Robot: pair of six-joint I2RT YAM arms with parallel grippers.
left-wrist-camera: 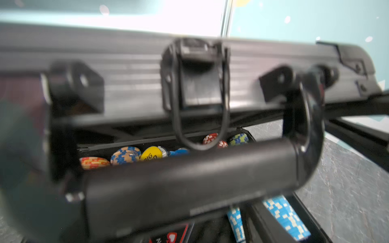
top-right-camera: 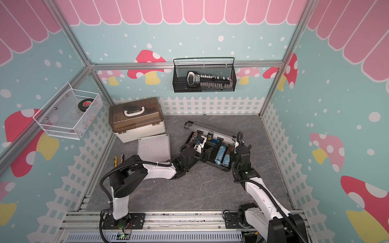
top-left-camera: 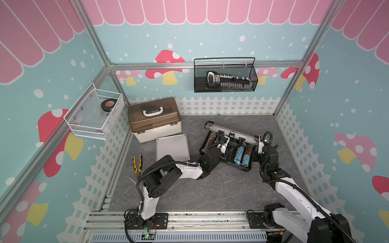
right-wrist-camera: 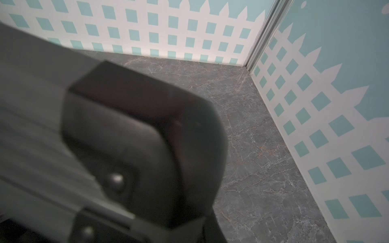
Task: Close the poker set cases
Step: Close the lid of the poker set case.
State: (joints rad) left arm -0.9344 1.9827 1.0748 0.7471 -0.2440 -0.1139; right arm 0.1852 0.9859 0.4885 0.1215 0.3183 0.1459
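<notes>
The larger dark grey poker case lies open at centre right. Its ribbed lid (top-left-camera: 231, 131) (top-right-camera: 212, 129) is tilted partway down over the base (top-left-camera: 236, 166), which holds blue chip rolls (top-left-camera: 242, 155). My left gripper (top-left-camera: 223, 144) (top-right-camera: 200, 143) is at the lid's black handle (left-wrist-camera: 189, 181) with its jaws apart. That handle fills the left wrist view and hides the fingertips. My right gripper (top-left-camera: 261, 145) (top-right-camera: 236, 145) is shut and sits against the lid's right black corner (right-wrist-camera: 143, 136). The small silver ribbed case (top-left-camera: 172, 147) (top-right-camera: 154, 148) lies flat and closed to the left.
A cream box with a brown lid (top-left-camera: 154, 120) stands at the back left. Yellow-handled pliers (top-left-camera: 137, 164) and a wrench (top-left-camera: 131, 178) lie by the left wall. A white wire basket (top-left-camera: 94, 113) and a black mesh basket (top-left-camera: 225, 76) hang on the walls.
</notes>
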